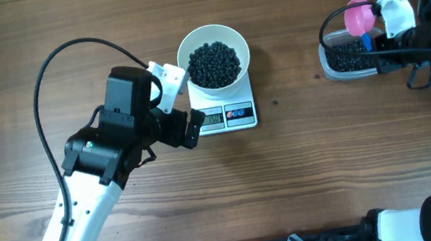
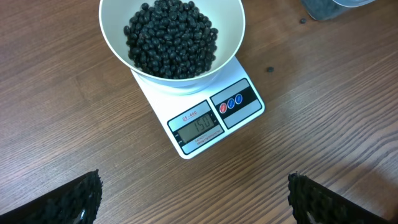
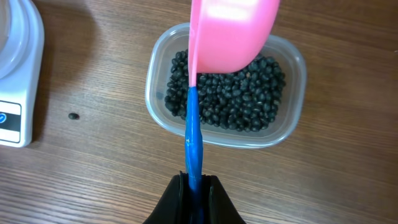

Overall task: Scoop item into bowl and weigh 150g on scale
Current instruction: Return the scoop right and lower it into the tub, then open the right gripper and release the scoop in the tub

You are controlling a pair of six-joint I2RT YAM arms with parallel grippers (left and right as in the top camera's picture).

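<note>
Wood-grain brown worktop (image 1: 3,49) carries all items. At my left, the left pincer (image 2: 196,199) stands wide and holds nothing; its black knurled fingertips (image 2: 74,199) sit just short of the scale (image 2: 249,109). The scale is white, rectangular, smooth plastic. I read "SF-400" in red above the grey display (image 2: 198,126), which appears to show 150. Small round buttons (image 2: 231,103) sit on a black panel beside it. On the scale stands the round white bowl (image 2: 112,37), holding the heaped glossy black beans (image 2: 171,37). Two stray beans lie right of the scale. Far right, a clear rounded-rectangular tub (image 3: 155,93) holds more beans. A pink scoop (image 3: 233,31) hangs over it, its blue handle (image 3: 193,124) clamped in the right pincer (image 3: 194,183).
</note>
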